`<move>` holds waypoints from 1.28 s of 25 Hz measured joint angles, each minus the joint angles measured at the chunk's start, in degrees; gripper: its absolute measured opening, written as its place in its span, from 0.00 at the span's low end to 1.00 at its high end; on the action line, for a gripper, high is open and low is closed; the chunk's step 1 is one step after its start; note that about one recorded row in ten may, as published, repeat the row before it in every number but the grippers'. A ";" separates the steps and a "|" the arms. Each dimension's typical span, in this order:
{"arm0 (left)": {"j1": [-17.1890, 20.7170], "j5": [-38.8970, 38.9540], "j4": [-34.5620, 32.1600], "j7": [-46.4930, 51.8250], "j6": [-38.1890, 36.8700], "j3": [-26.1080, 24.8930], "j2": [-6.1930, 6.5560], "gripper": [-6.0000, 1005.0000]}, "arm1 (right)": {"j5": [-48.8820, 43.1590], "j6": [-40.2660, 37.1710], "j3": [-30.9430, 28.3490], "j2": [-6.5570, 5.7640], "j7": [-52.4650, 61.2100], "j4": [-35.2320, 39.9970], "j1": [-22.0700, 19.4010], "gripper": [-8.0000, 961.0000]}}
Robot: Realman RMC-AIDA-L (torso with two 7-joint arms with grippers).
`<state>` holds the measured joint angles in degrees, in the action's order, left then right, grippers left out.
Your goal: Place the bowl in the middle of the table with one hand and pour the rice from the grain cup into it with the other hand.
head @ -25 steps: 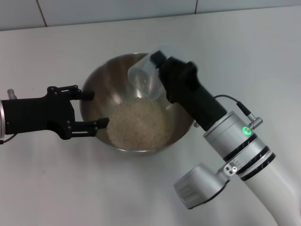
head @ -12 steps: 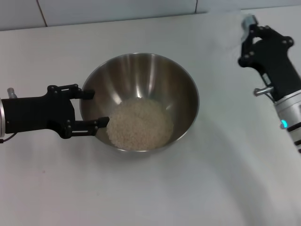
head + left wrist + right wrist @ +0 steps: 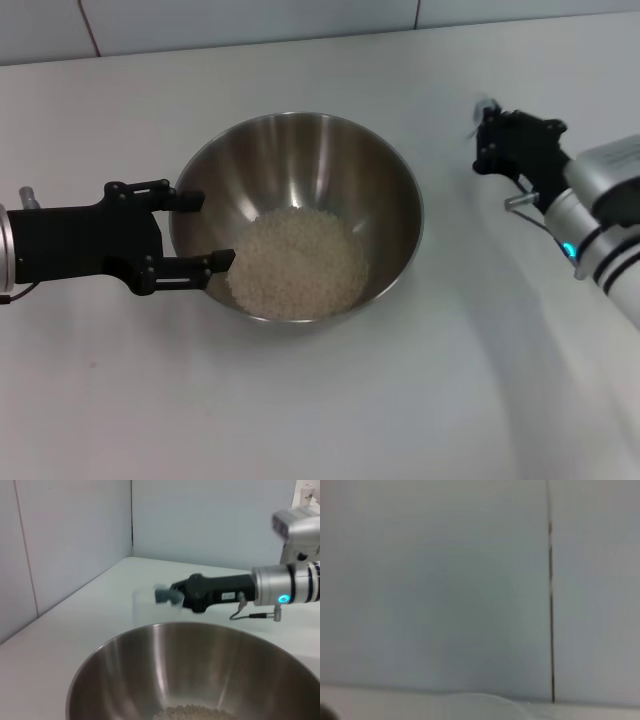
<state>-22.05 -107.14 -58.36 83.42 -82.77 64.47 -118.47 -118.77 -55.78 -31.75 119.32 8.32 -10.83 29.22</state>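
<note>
The steel bowl (image 3: 385, 180) stands in the middle of the white table (image 3: 300, 410) with a heap of rice (image 3: 300, 265) in it. The bowl (image 3: 150, 650) and a little rice (image 3: 192, 712) also show in the left wrist view. My left gripper (image 3: 217, 229) is open at the bowl's left rim, both fingertips reaching over that edge. My right gripper (image 3: 484, 135) is to the right of the bowl, away from it, and is shut on the translucent grain cup (image 3: 487, 106). The cup (image 3: 145, 604) looks empty. Its rim (image 3: 475, 702) shows in the right wrist view.
A tiled wall (image 3: 250, 20) runs along the table's far edge. Bare white tabletop lies in front of the bowl and on its right, under the right arm (image 3: 600, 200).
My right arm has swung the cup away from above the bowl to the right side of the table. The left gripper, bowl and rice have not moved.
</note>
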 joint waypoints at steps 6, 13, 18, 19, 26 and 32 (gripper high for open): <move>-0.02 0.00 0.02 0.35 0.16 0.32 0.00 0.79 | -2.52 6.09 0.28 0.06 -0.31 0.03 2.25 0.10; -0.01 0.00 0.13 0.37 0.21 1.02 0.00 0.79 | -4.01 6.21 0.31 0.20 -0.17 -0.49 1.39 0.14; -0.08 0.00 0.29 0.46 0.25 1.03 0.00 0.79 | -4.09 4.14 0.32 0.00 -0.31 -3.29 -2.11 0.31; -0.13 0.00 0.35 0.46 0.25 1.02 0.00 0.79 | -4.33 2.43 0.51 -0.04 -0.31 -3.63 -3.48 0.36; -0.33 -0.15 0.62 0.44 0.25 1.01 0.01 0.79 | -4.57 -4.21 0.18 -0.16 0.67 -4.65 -9.21 0.61; -0.36 -0.86 0.79 0.43 0.24 1.00 -0.03 0.79 | -4.23 -18.62 -0.42 -0.46 10.45 -0.74 -12.20 0.73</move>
<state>-22.41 -108.00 -57.57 83.85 -82.53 65.47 -118.51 -123.00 -74.40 -32.16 118.86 18.76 -11.58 17.02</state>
